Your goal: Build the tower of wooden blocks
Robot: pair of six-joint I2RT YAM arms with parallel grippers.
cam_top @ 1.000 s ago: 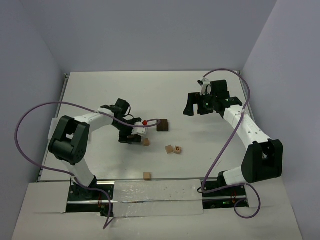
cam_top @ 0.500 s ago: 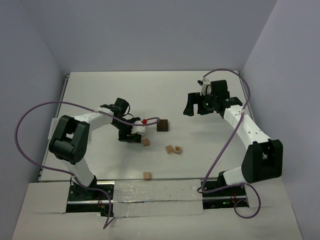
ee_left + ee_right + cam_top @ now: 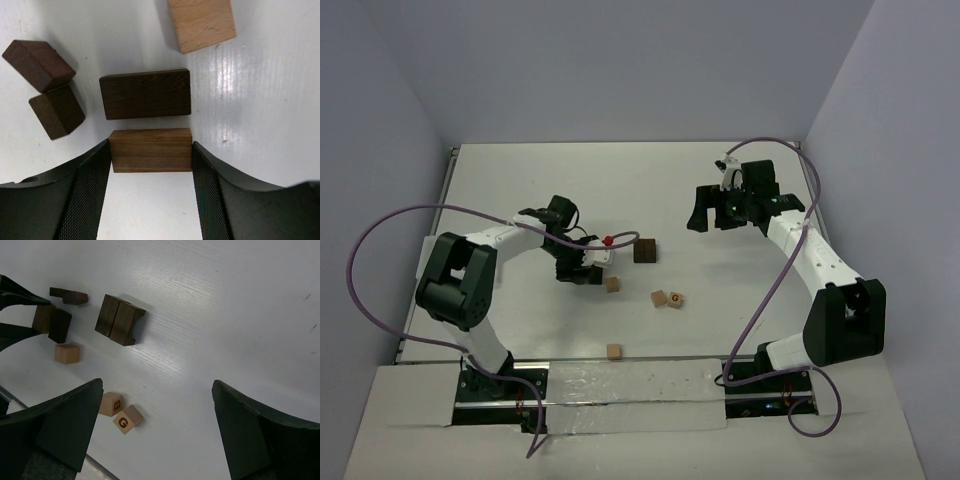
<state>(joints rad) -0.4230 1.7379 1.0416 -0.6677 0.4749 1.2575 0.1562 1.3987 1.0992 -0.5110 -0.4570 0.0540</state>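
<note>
The wood block tower is only loose blocks on the table. In the left wrist view my left gripper has both pads against the ends of a mid-brown block lying flat. A darker long block lies just beyond it, with two small dark blocks to the left and a tan block farther off. From above, the left gripper is low at centre-left. My right gripper hangs open above the table at the back right, with nothing between its fingers.
A dark block pair sits right of the left gripper. Two lettered tan cubes, B and G, lie together in the middle. A plain tan cube rests near the front edge. Purple cables loop off both arms.
The left jaws have narrowed onto the mid-brown block and the hand has edged slightly left. The right arm has stayed put.
</note>
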